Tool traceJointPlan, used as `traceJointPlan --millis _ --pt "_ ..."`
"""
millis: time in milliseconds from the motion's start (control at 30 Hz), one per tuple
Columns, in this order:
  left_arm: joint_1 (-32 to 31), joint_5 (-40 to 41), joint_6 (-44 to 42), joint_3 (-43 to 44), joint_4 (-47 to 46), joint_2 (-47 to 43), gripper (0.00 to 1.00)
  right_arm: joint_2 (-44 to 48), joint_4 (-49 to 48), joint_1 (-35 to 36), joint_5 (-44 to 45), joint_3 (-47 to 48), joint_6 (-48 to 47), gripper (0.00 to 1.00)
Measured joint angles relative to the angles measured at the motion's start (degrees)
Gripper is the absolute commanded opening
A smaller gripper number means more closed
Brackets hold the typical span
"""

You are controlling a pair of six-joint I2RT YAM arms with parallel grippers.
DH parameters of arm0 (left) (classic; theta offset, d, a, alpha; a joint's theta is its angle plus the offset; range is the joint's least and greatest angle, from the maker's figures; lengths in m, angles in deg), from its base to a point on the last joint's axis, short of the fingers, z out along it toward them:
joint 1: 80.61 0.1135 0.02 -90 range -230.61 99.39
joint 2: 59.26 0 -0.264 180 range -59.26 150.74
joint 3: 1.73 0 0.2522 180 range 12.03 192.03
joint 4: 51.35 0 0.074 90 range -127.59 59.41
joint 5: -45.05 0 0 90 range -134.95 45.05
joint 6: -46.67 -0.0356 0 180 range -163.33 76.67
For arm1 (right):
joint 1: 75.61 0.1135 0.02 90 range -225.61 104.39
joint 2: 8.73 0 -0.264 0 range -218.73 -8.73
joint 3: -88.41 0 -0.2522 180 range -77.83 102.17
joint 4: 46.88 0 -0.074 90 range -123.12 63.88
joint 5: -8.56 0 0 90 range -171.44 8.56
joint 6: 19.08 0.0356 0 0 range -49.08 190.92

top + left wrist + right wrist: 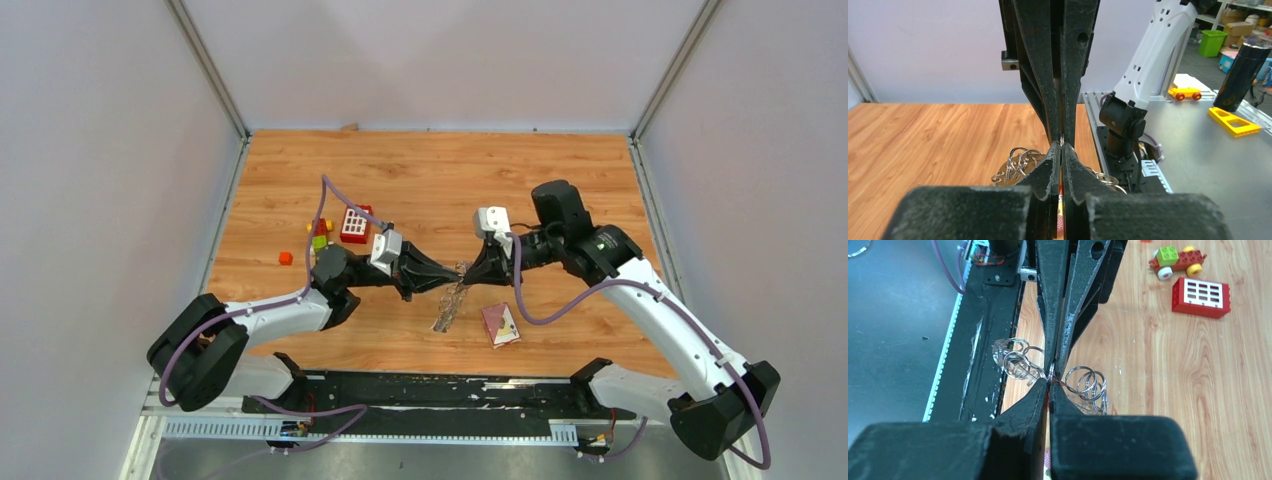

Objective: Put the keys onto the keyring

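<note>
Silvery keyring [447, 308] sits over the near middle of the table [420, 170], pinched where my left gripper [436, 282] and right gripper [470, 271] meet tip to tip, both closed on its wire; its long axis trails toward the near edge; neither arm is nearer.

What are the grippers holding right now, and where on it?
Both the left gripper and right gripper are shut tip to tip on the keyring, pinching its middle, loops on either side.
</note>
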Motion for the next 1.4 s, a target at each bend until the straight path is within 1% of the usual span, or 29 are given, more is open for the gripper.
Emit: traceJointPlan --millis 133,200,233,267,333,500,633,967,1033,1200,1400 --pt "-0.07 0.24 -3.8 0.02 3.43 -0.37 0.34 -0.26 4.07 0.87 4.26 1.75 -1.84 0.0" --pt "-0.07 0.2 -5.73 0.02 5.64 -0.98 0.4 -0.9 7.15 1.66 6.88 3.87 -2.97 0.0" --pt "-0.07 0.2 -6.54 0.02 6.6 -1.27 0.45 -1.44 8.63 2.16 8.28 5.18 -3.54 0.0" --pt "-0.07 0.2 -8.48 0.02 8.61 -1.75 0.46 -2.84 12.0 3.56 11.45 8.33 -4.92 0.0" --pt "-0.07 0.15 -9.86 0.24 9.99 -1.75 0.46 -4.17 15.58 5.29 14.47 10.54 -5.92 0.0" --pt "-0.07 -0.22 -11.5 1.49 11.82 -1.64 0.47 -8.9 21.44 9.75 20.28 15.1 -7.54 0.0" --pt "-0.07 -0.55 -12.94 1.62 12.0 -1.62 0.44 -10.97 24.92 11.45 23.17 16.5 -7.98 0.0" --pt "-0.07 -2.71 -15.54 1.62 12.63 -0.72 0.41 -14.29 30.12 12.76 25.51 21.62 -8.09 0.0" --pt "-0.07 -3.3 -15.54 1.62 12.24 0.09 0.38 -14.82 30.47 12.92 25.77 22.1 -8.09 0.0" --pt "-0.07 -4.17 -15.45 1.62 11.78 1.42 0.26 -15.63 30.67 13.2 26.29 22.16 -8.04 0.0" --pt "-0.13 -4.83 -15.39 1.68 11.76 1.73 0.21 -15.89 30.82 13.27 26.84 22.23 -7.91 0.0"
